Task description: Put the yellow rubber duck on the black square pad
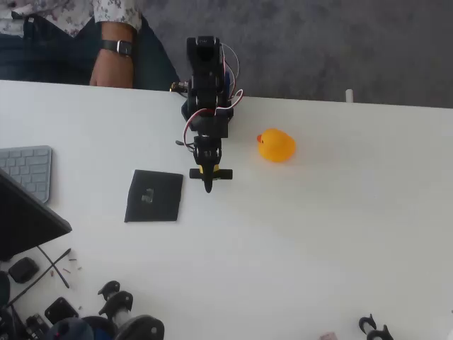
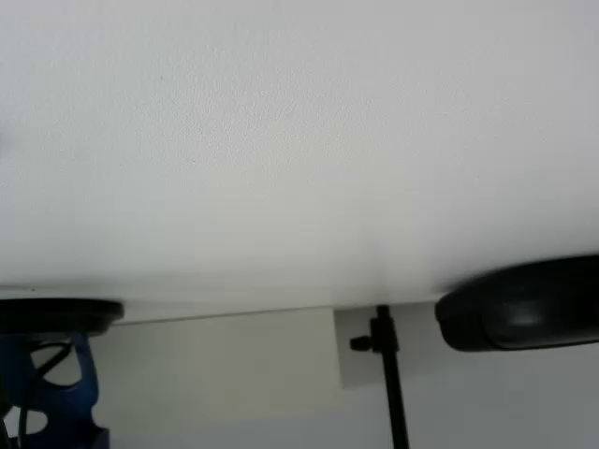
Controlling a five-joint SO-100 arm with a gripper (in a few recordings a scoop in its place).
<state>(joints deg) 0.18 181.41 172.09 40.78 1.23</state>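
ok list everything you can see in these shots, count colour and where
yellow rubber duck: 1, yellow-orange, on the table right of the arm, overhead view
black square pad: 1, black, flat on the table left of the gripper
table: 1, white
keyboard: 1, grey, left edge
laptop corner: 1, dark, lower left
small parts: several, black, along the bottom edge
person's arm: 1, wearing a wristwatch, behind the table, top left
gripper: 1, black, between pad and duck, touching neither
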